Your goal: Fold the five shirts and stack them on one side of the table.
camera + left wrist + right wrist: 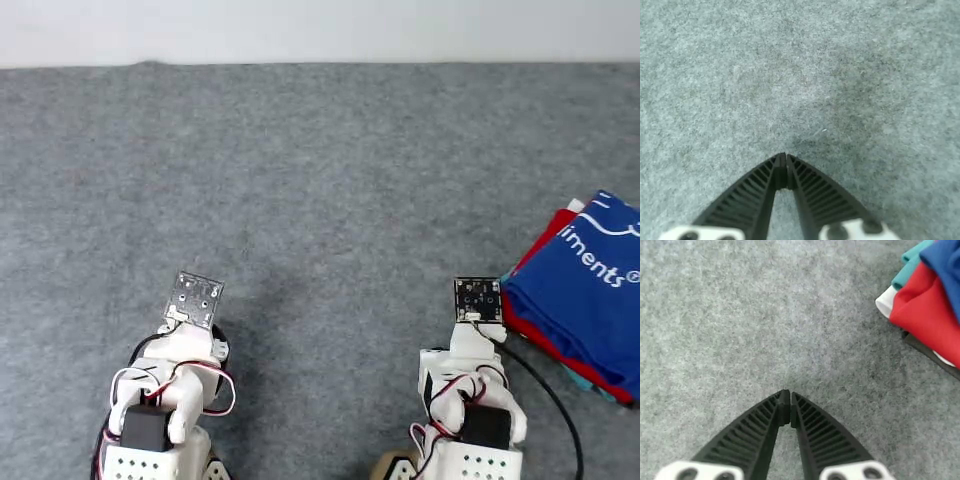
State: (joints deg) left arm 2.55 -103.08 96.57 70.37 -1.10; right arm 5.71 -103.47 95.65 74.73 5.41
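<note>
Shirts lie folded in one stack at the right side of the grey worktop, partly cut off by the edge of the high view. A blue shirt with white print lies on top. Beneath it a red shirt shows along the side facing the arms, and a sliver of white shirt shows at the far corner. The right wrist view shows the layers at one corner: blue, teal shirt, white and red.

The stack sits askew to the worktop's edges. Its visible long side runs diagonally from the left corner down toward the near right, and one corner points at the right arm. How far it runs to the right cannot be seen.

The right end effector hangs just beside the stack without touching it, with its fingers pressed together on nothing. The left end effector is likewise closed and empty, over bare felt well apart from the stack, on the left arm.
</note>
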